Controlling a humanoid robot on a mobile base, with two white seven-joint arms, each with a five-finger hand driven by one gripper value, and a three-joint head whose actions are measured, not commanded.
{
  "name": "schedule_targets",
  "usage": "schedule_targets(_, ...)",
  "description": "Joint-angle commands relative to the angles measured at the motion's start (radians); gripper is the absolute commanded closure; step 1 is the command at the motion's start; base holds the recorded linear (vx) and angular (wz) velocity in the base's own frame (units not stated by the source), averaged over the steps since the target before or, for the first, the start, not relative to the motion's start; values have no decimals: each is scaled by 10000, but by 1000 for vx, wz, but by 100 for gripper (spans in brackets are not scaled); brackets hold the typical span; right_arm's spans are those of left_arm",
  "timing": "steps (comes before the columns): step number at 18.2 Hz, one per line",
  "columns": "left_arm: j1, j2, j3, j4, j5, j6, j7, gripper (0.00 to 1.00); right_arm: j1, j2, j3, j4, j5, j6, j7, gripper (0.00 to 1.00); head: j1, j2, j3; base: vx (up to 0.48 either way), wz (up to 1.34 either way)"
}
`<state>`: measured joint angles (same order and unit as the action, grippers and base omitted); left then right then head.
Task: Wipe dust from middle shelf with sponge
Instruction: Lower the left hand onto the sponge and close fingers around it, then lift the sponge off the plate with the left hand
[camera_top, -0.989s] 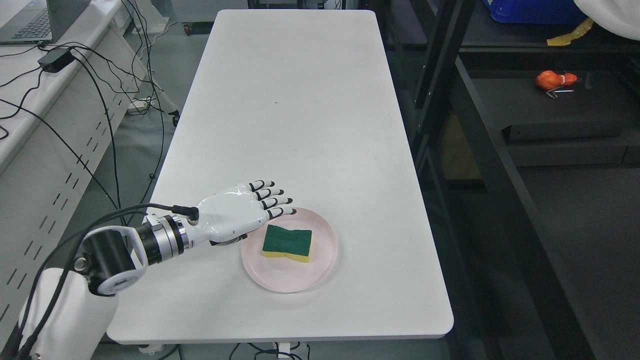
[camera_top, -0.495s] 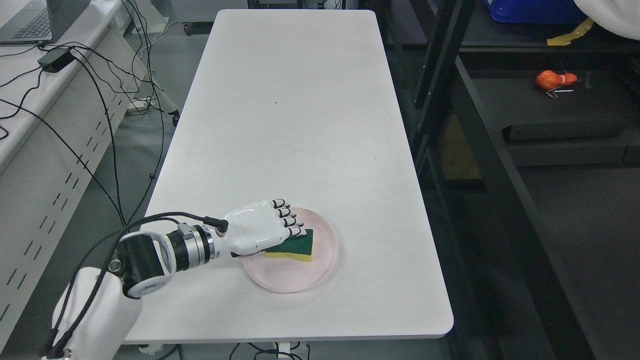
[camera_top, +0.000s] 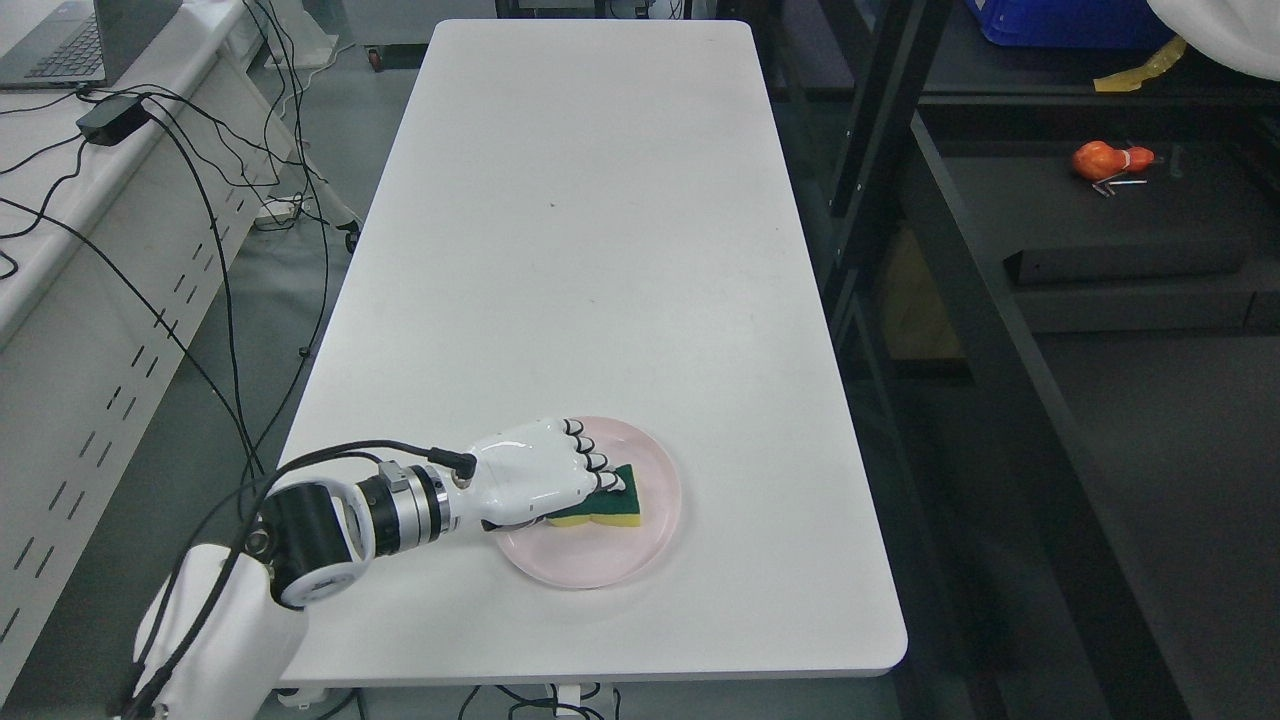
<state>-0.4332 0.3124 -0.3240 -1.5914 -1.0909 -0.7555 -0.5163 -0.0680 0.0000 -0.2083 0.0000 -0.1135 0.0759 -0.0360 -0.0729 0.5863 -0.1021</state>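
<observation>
**On the pink plate: our hand over the sponge**

On the pink plate (camera_top: 640, 550), near the front edge of the white table (camera_top: 600, 250), lies the green and yellow sponge (camera_top: 622, 500). Our left hand (camera_top: 535, 480) covers its left part, fingers (camera_top: 590, 462) curled down and gripping it. At the right stands the dark shelf (camera_top: 1100, 230).
</observation>
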Motion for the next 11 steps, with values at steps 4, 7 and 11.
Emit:
schedule_targets(4, 619, -118, 1764, 404, 2989, -299, -969, 100, -11, -175, -3, -174, 0, 8, -8, 0, 0, 0, 0, 0, 0)
schedule_targets(7, 833, -209, 2653, 497, 3820, -299, -1463, 100, 5, -175, 12, -174, 0, 8, -8, 0, 0, 0, 0, 0, 0)
schedule_targets(11, 728, -927, 3804, 497, 5811, -299, -1449, 100, -11, -175, -3, -174, 0, 8, -8, 0, 0, 0, 0, 0, 0)
